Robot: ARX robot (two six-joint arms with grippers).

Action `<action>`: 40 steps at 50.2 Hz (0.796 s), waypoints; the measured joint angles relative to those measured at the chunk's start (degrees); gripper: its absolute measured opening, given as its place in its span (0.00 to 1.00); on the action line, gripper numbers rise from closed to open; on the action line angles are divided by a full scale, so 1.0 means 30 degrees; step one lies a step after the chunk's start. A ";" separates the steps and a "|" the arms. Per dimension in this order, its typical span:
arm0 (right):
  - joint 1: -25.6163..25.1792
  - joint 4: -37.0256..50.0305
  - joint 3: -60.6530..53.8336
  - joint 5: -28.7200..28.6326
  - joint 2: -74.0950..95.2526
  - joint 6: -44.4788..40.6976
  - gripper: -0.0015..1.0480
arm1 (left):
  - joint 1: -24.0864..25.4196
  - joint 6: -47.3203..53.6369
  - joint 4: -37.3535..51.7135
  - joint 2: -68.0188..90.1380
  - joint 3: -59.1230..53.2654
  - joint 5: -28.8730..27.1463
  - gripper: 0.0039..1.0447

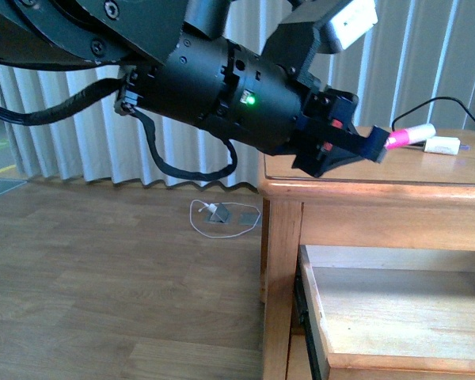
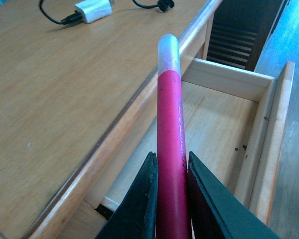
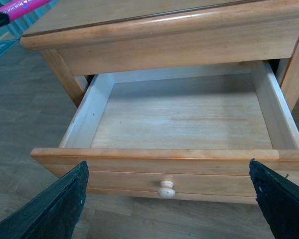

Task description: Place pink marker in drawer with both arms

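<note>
While L tool pinches pink marker, R tool sits spread by open drawer.

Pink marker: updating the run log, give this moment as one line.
left gripper shut on pink marker | right gripper open, facing drawer | drawer open, marker not inside

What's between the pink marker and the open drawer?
Only the table's front edge; the left wrist view shows it under the pink marker in the left gripper, with the drawer open beyond.
</note>
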 joint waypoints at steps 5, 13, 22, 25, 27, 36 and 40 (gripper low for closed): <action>0.0000 0.0000 0.0000 0.0000 0.0000 0.0000 0.92 | -0.0452 0.0102 0.0182 0.0379 0.0000 -0.0036 0.14; 0.0000 0.0000 0.0000 0.0000 0.0000 0.0000 0.92 | -0.1253 -0.0204 0.0692 0.2120 0.0226 -0.0532 0.14; 0.0000 0.0000 0.0000 0.0000 0.0000 0.0000 0.92 | -0.2040 -0.0372 0.0692 0.4124 0.0998 -0.1260 0.14; 0.0000 0.0000 0.0000 0.0000 0.0000 0.0000 0.92 | -0.2251 -0.0393 0.0692 0.4641 0.1399 -0.1574 0.14; 0.0000 0.0000 0.0000 0.0000 0.0000 0.0000 0.92 | -0.2353 -0.0437 0.0692 0.4903 0.1588 -0.1632 0.14; 0.0000 0.0000 0.0000 0.0000 0.0000 0.0000 0.92 | -0.2790 -0.0656 0.0780 0.6135 0.2404 -0.2470 0.14; 0.0000 0.0000 0.0000 0.0000 0.0000 0.0000 0.92 | -0.2892 -0.0787 0.0787 0.6579 0.2674 -0.2878 0.14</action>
